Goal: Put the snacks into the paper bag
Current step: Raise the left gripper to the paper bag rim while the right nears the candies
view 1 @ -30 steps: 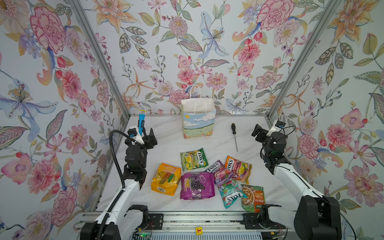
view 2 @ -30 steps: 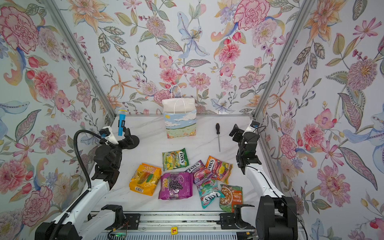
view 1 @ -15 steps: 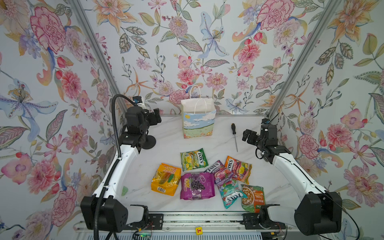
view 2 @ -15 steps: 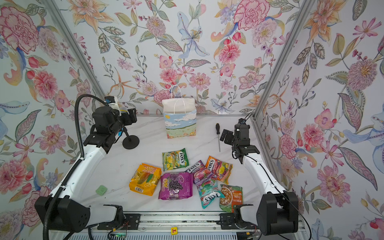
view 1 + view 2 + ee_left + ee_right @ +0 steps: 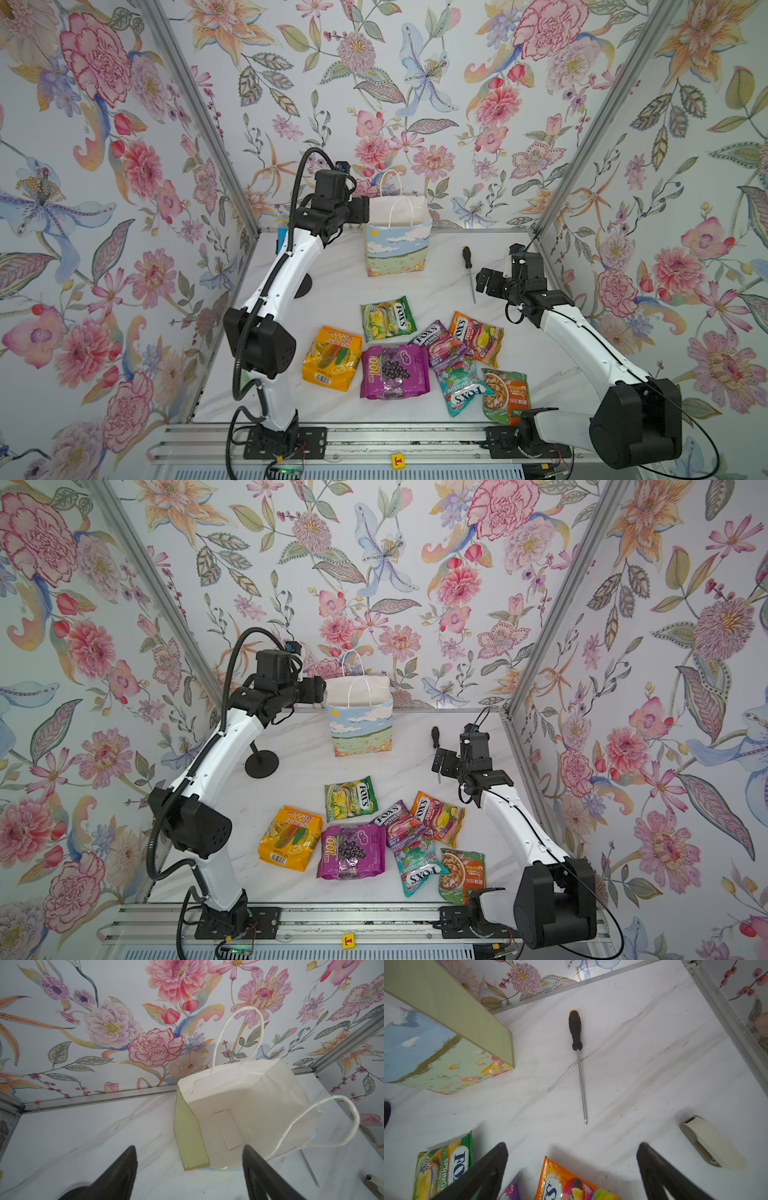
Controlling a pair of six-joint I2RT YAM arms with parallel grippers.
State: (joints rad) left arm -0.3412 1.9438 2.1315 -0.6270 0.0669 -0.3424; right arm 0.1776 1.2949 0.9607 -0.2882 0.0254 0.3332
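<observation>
Left gripper [image 5: 188, 1147] spread beside paper bag [image 5: 249, 1095], upright, mouth upward

Marble table [image 5: 432, 291] between floral walls [image 5: 415, 83]
A black-handled screwdriver [image 5: 469, 272] lies flat; a round black stand [image 5: 261, 764] is well apart; a cream object [image 5: 710, 1142] lies near the screwdriver.

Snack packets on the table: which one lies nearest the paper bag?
The glossy green FOX'S plastic packet; it lies farthest back of the seven, in front of the upright painted paper gift bag.
</observation>
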